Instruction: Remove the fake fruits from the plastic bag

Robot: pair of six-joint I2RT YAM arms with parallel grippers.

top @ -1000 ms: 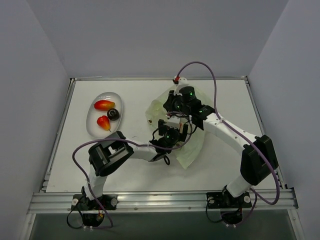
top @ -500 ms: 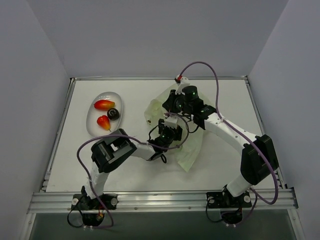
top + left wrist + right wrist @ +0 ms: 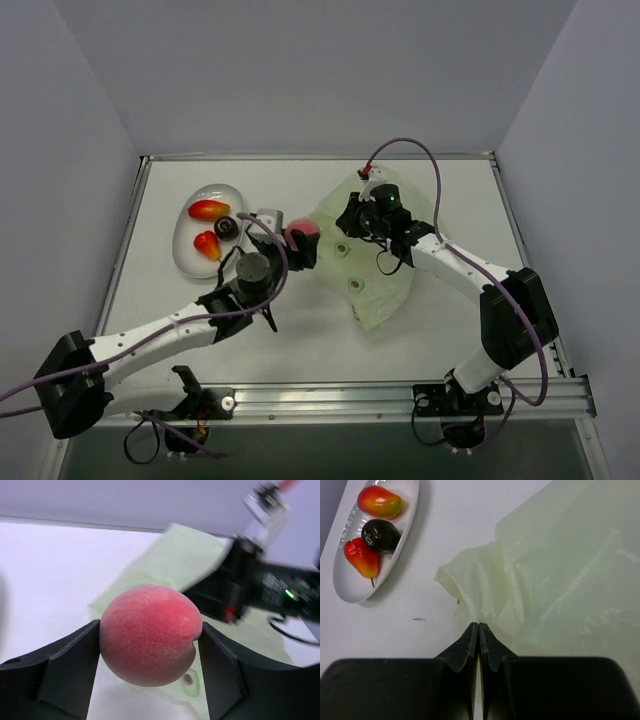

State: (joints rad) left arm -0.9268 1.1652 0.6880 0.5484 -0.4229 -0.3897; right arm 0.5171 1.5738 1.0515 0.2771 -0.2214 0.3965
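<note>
Holding fake fruit | round, red-pink, speckled | left fingers

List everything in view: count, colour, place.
Red fruit: one, red-pink, clamped between the left gripper's fingers above the table, beside the bag.
Red-orange fruits: two, red shading to orange, in the dish.
Dark rounded piece: one, near black, in the dish between those two.
White oval dish: one, white, far-left part of the table.
Plastic bag: one, pale green and translucent, crumpled at mid-table; whether anything is inside cannot be told.
Table: one, white.
Left gripper: black, shut on the red fruit.
Right gripper: black, jaws together pinching the bag's edge.
</note>
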